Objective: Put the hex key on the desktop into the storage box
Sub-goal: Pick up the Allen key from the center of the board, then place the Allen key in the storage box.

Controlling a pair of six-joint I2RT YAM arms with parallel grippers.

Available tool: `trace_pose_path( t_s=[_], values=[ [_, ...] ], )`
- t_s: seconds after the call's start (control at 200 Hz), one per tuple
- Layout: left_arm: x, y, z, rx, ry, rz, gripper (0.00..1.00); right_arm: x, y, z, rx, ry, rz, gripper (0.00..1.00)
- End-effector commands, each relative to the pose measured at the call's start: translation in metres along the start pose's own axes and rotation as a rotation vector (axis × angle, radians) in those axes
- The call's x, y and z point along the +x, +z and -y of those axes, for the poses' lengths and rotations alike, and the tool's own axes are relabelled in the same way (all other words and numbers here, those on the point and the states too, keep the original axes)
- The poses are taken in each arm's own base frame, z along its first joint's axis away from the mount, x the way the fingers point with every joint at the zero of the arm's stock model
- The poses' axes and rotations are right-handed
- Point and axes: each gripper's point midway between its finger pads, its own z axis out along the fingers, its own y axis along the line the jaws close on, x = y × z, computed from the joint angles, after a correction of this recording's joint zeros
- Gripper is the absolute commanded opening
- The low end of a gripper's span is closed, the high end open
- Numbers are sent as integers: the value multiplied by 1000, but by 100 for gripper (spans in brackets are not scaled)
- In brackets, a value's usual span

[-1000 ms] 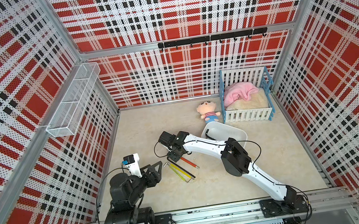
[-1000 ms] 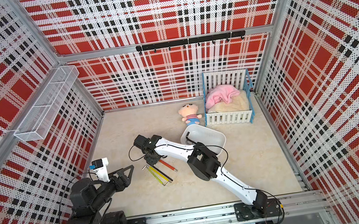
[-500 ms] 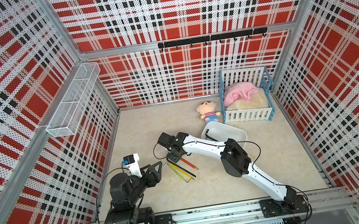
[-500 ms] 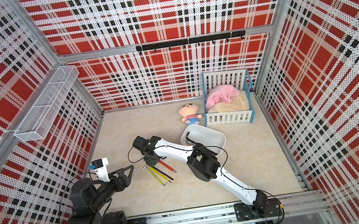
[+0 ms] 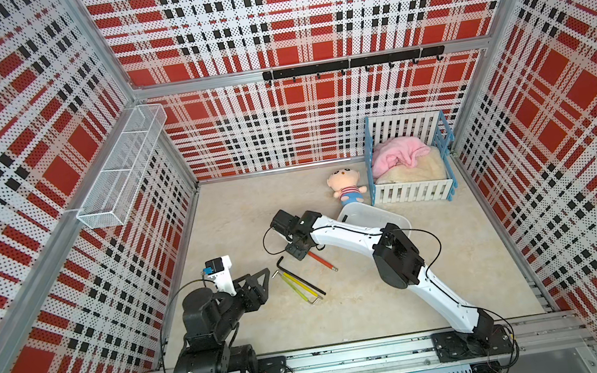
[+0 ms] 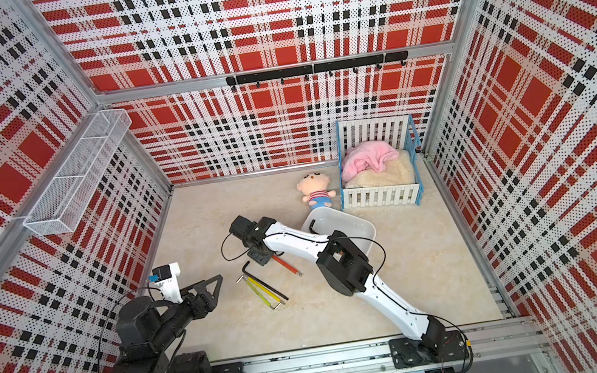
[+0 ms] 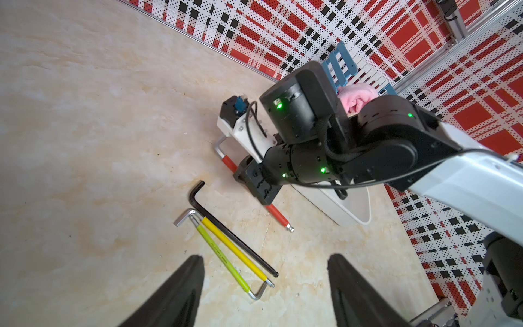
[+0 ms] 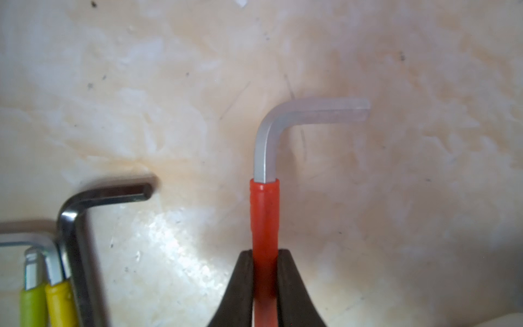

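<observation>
A red-sleeved hex key (image 8: 264, 215) is held just above the cream desktop (image 5: 365, 305), its bare silver bend pointing away from the jaws. My right gripper (image 8: 265, 256) is shut on its red sleeve, low over the desktop; in both top views it (image 5: 300, 251) covers the key's bent end (image 6: 287, 265). The white storage box (image 5: 391, 211) stands just behind the right forearm. My left gripper (image 7: 266, 262) hovers open near the left wall, holding nothing, the loose keys lying out ahead of its fingers.
A black hex key (image 5: 299, 276), a yellow-sleeved one (image 7: 235, 249) and a green-sleeved one (image 7: 223, 259) lie bunched between the two grippers. A plush doll (image 5: 344, 187) and a blue-framed toy crib (image 5: 412, 191) stand at the back right. A wire basket (image 5: 120, 173) hangs on the left wall.
The right gripper's jaws have closed onto the red hex key's sleeve. The left arm has not moved.
</observation>
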Motion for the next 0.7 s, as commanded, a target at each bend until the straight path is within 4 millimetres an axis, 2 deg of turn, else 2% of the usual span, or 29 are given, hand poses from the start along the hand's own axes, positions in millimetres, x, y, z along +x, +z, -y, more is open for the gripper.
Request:
trace_pose_path(
  t_s=[0.0, 0.06, 0.145, 0.326, 0.546, 0.696],
  values=[
    [-4, 1, -1, 0, 11, 22, 74, -38, -69, 31, 21, 46, 152, 0],
    [-4, 1, -1, 1, 11, 21, 74, -41, -81, 45, 29, 61, 170, 0],
    [-4, 1, -1, 0, 11, 20, 74, -44, -98, 52, 2, 64, 193, 0],
    [-4, 1, -1, -2, 9, 22, 74, -36, -117, 77, -1, 75, 205, 0],
    [-5, 0, -1, -3, 9, 24, 74, -16, -137, 116, 13, 93, 221, 0],
    [-4, 1, -1, -3, 8, 23, 74, 9, -141, 138, -9, 84, 208, 0]
  ],
)
